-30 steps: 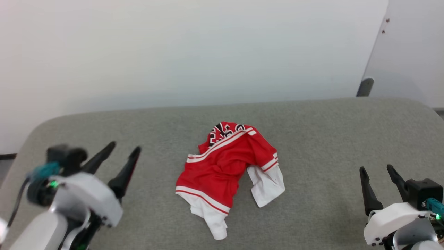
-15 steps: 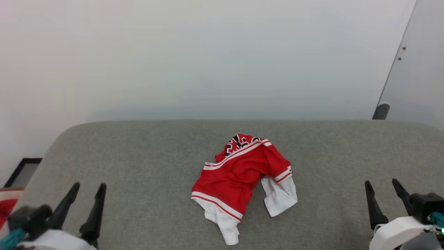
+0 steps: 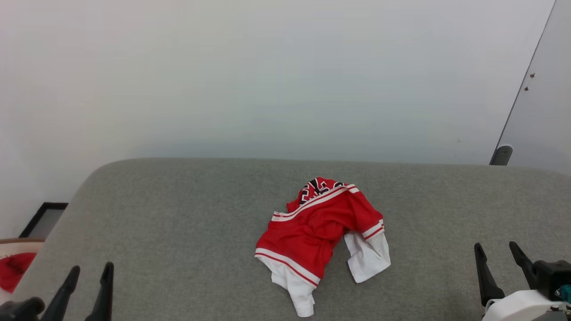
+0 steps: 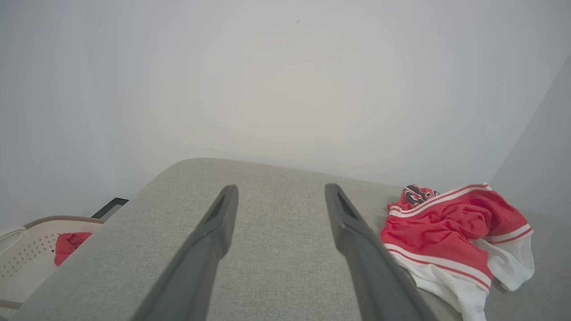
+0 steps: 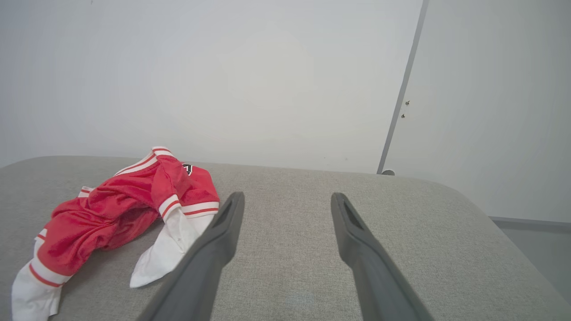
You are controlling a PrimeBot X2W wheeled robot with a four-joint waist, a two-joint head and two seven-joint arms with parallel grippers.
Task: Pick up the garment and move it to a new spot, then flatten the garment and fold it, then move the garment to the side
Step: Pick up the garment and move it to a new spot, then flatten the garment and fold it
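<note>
We are looking down on a grey fabric-covered tabletop (image 3: 178, 214), and the garment (image 3: 319, 232) is lying crumpled on it, a little right of the middle. Its red body is bunching upward. Black white-outlined lettering is peeking out at the far edge, and white-and-red striped trim is running across the folds. Two white sleeves are spilling toward the near edge. Nothing is touching it.

Our left end effector (image 3: 91, 267) is hovering at the lower left of the head view, well apart from the garment. Its two dark fingers are standing wide apart with nothing between them. In the left wrist view we are seeing bare grey cloth between those fingers, with the garment lying off to the right of them.

Our right end effector (image 3: 495, 244) is sitting at the lower right, also spread wide and holding nothing. In the right wrist view the garment is resting to the left, one white sleeve showing beside the left-hand finger.

Past the left edge of the tabletop, a pale perforated basket (image 4: 22, 258) is standing lower down with a red cloth (image 4: 67, 243) inside it. A plain pale wall (image 3: 267, 89) is rising behind the tabletop.
</note>
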